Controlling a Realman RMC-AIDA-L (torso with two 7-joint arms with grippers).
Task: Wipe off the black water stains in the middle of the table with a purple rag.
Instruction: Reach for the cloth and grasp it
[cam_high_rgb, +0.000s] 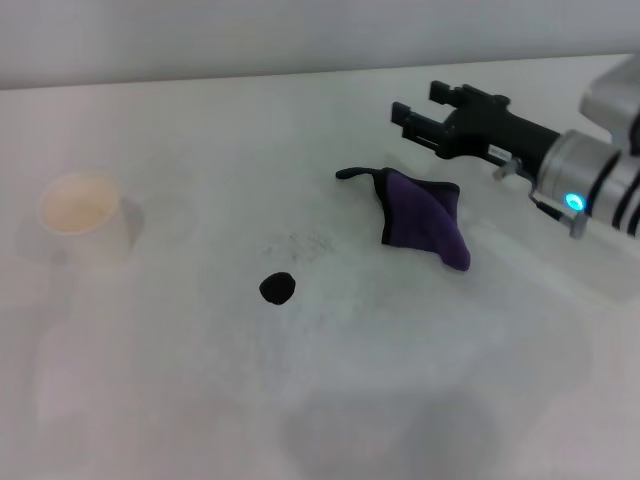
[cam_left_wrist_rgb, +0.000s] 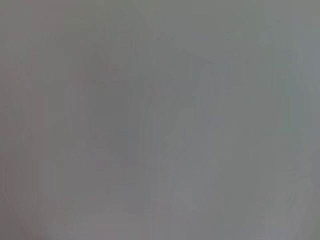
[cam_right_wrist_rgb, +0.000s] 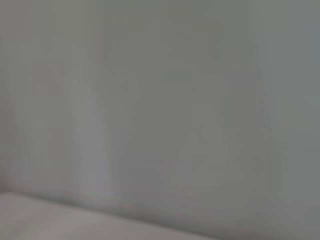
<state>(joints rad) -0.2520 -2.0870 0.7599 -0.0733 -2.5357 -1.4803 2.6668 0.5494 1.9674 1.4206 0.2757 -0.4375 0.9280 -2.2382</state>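
The purple rag (cam_high_rgb: 425, 228) lies crumpled on the white table (cam_high_rgb: 200, 400), right of centre, its black loop (cam_high_rgb: 356, 173) pointing left. The black water stain (cam_high_rgb: 277, 288) is a small solid blob left of and nearer than the rag, with faint grey specks (cam_high_rgb: 300, 243) behind it. My right gripper (cam_high_rgb: 418, 110) hangs above the table just behind the rag, its black fingers open and empty. My left gripper is out of view. The left wrist view shows only a plain grey surface; the right also shows a paler strip along the bottom.
A white paper cup (cam_high_rgb: 85, 218) stands at the far left of the table. The table's far edge (cam_high_rgb: 300, 75) meets a pale wall.
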